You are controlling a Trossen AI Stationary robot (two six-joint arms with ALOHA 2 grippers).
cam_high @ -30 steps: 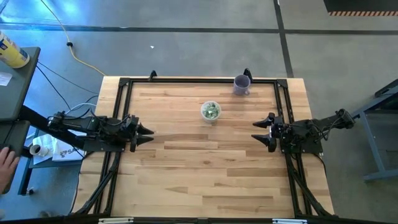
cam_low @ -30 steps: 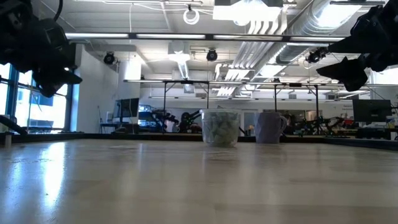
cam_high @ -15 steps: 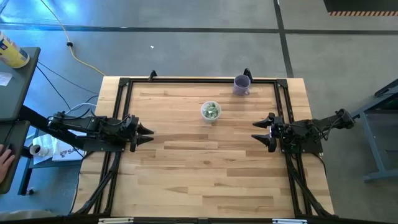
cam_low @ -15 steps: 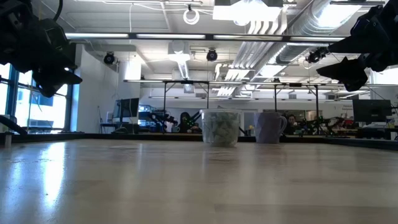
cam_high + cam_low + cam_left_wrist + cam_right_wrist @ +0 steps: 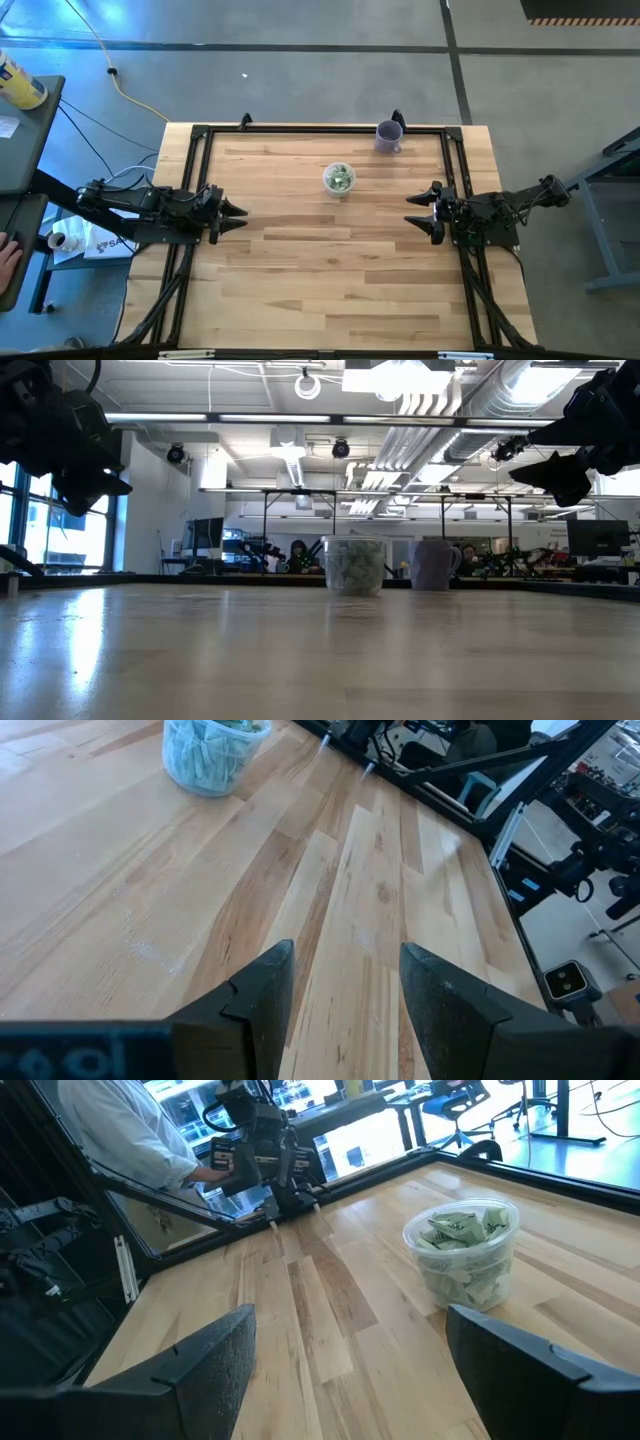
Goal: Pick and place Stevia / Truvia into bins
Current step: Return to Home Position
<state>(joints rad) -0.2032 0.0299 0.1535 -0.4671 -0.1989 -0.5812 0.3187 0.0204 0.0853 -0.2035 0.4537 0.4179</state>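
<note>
Wood table (image 5: 330, 290). Left arm (image 5: 150, 208) at its left edge, right arm (image 5: 480, 215) at its right edge, both jaws open and empty. Clear cup (image 5: 339, 180) stands far-middle, purple cup (image 5: 388, 136) near the far edge. Green packets (image 5: 462, 1226) fill the clear cup.

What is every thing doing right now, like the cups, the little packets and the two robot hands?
clear cup: upright, filled with packets.
sweetener packets: piled inside the clear cup.
purple cup: upright, inside too small to tell.
left gripper: open, empty, parked at the left side.
right gripper: open, empty, parked at the right side.
</note>
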